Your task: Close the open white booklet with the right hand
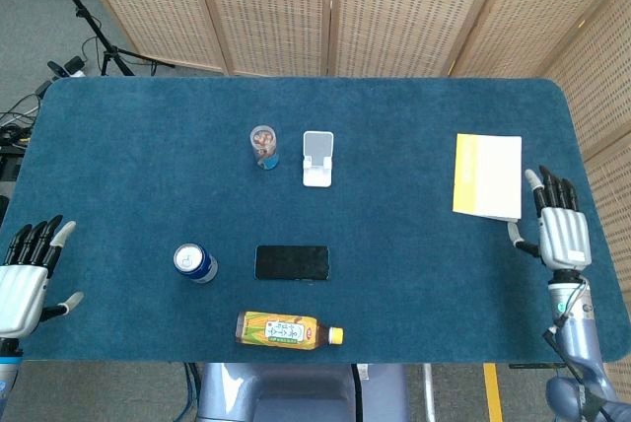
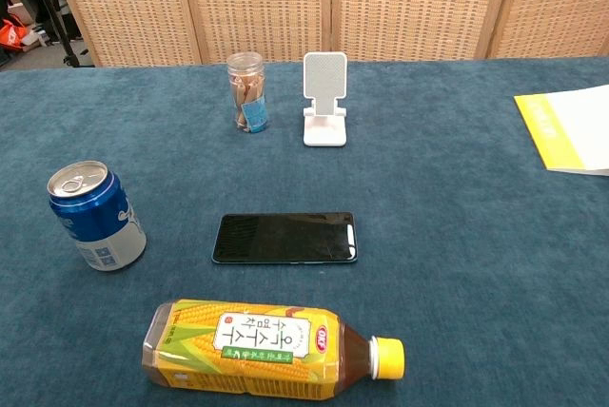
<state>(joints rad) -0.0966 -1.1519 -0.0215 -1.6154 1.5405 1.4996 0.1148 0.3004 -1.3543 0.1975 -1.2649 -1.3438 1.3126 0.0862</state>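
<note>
Booklet: we see the white booklet point(image 1: 487, 176) lying flat and closed on the blue counter point(image 1: 148, 146), yellow band along its left edge, at about 3 o'clock near the right edge.
Right robot hand: the right robot hand point(image 1: 560, 233) sits just beside the booklet at its 4 o'clock, fingers spread wide, holding nothing; we see no contact with the cover.
Left robot hand: the left robot hand point(image 1: 25, 281) is at 8 o'clock by the counter's left edge, fingers spread wide, holding nothing.
Centre items: a black phone point(image 2: 284, 238) lies flat mid-counter, a blue can point(image 2: 96, 215) at its 9 o'clock, a corn-tea bottle point(image 2: 271, 349) on its side at 6 o'clock.
Far items: a white phone stand point(image 2: 324, 99) and a small clear jar point(image 2: 247, 91) stand at 12 o'clock.
</note>
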